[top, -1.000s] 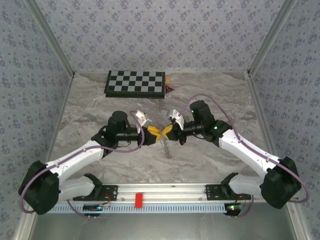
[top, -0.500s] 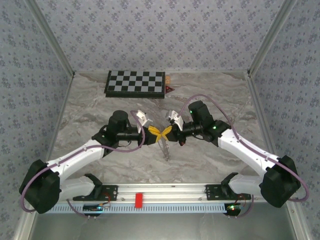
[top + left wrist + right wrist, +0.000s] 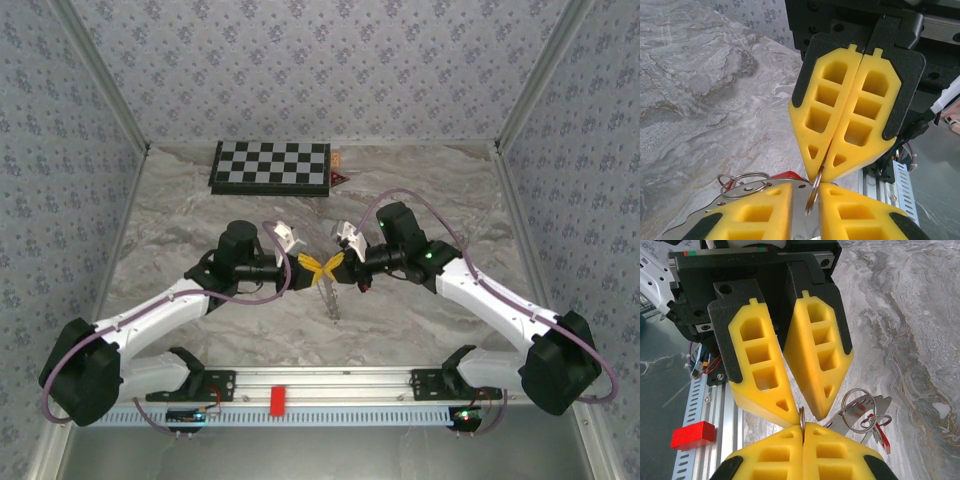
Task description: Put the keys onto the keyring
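While the marble table (image 3: 700, 100) lay beneath the keyring (image 3: 811, 195), the right gripper (image 3: 823, 169) was clamped tight on that edge-on keyring, the left gripper (image 3: 801, 412) held its fingers narrowly apart either side of it, and a red-headed key (image 3: 882, 434) hung just beside the keyring.

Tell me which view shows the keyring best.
The left wrist view: the keyring runs edge-on as a long arc from the shut jaws of the right gripper. The right wrist view shows a short bit at the jaws. In the top view it is too small to tell.
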Robot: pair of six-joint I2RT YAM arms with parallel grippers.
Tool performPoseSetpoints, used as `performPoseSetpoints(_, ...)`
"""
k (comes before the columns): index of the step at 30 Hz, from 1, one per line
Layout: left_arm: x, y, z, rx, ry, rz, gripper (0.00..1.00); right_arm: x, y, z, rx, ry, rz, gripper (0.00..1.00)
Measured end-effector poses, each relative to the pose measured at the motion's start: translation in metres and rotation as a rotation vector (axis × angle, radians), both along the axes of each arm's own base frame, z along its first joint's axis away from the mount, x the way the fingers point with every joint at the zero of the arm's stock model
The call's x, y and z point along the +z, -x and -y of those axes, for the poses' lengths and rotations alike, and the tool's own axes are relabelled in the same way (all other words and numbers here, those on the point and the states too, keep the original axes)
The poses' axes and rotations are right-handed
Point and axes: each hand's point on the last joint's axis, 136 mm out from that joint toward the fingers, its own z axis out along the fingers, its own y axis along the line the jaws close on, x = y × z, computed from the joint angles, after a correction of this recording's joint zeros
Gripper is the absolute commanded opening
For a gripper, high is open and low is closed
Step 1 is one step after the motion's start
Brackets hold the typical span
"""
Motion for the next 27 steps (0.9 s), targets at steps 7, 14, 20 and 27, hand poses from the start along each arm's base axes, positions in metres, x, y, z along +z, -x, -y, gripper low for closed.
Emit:
performPoseSetpoints(7,0.002,0.0,0.001,-0.003,0.008,0.008,0.21,0.006,-0.003,0.0,0.001,-0.03,0.001,0.0)
performPoseSetpoints(14,0.009,0.0,0.003,-0.008,0.035,0.016,0.05,0.013,-0.006,-0.001,-0.006,-0.058,0.014,0.0)
performPoseSetpoints(20,0.011,-0.001,0.003,0.0,0.047,0.013,0.0,0.015,-0.008,0.0,-0.015,-0.065,0.019,0.02)
performPoseSetpoints(27,0.012,-0.003,0.001,0.038,0.085,0.038,0.0,0.02,-0.011,0.011,-0.092,-0.104,0.059,0.28)
